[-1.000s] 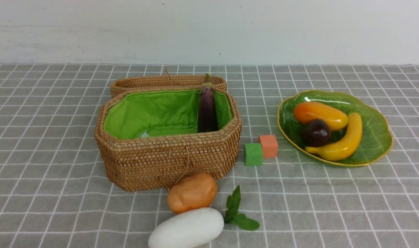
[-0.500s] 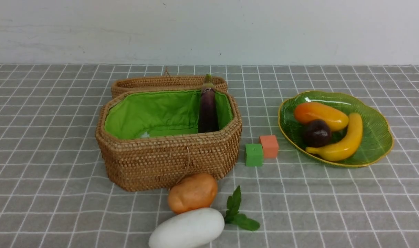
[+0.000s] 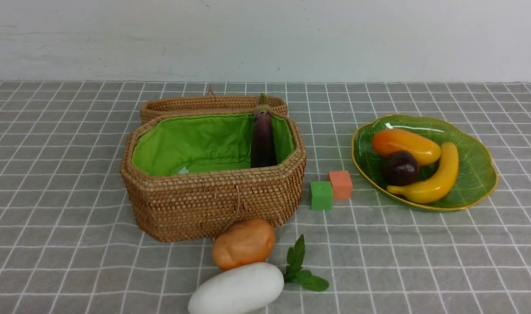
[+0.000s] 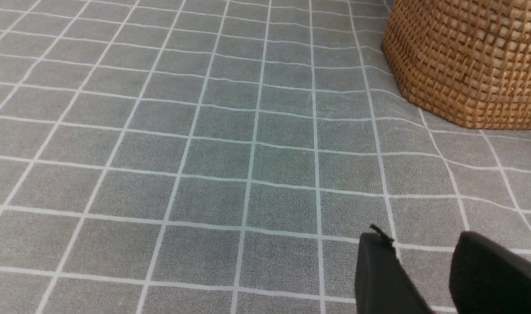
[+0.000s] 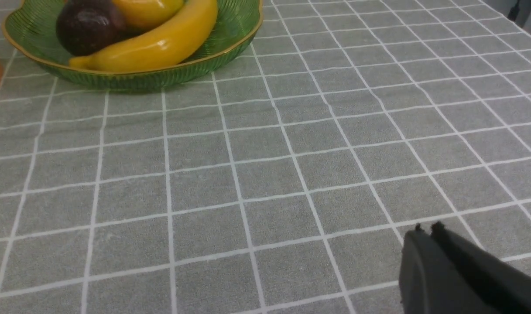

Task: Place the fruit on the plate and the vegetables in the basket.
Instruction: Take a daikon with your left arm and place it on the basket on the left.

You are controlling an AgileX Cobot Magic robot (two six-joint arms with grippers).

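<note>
The left gripper [image 4: 422,239] hangs over the checked cloth near the basket [image 3: 213,205], jaws parted and empty. The right gripper [image 5: 426,229] is closed on nothing. The eggplant [image 3: 263,139] stands inside the basket at its right end. The potato [image 3: 243,243], white gourd [image 3: 237,290] and leaf sprig [image 3: 300,266] lie just in front of it. Well to its right, the plate [image 3: 483,183] holds the mango [image 3: 405,146], purple fruit [image 3: 400,168] and banana [image 3: 435,179].

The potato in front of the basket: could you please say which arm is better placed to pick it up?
Probably left: the left gripper is open near the basket that the potato lies by; the right gripper is shut by the plate.
</note>
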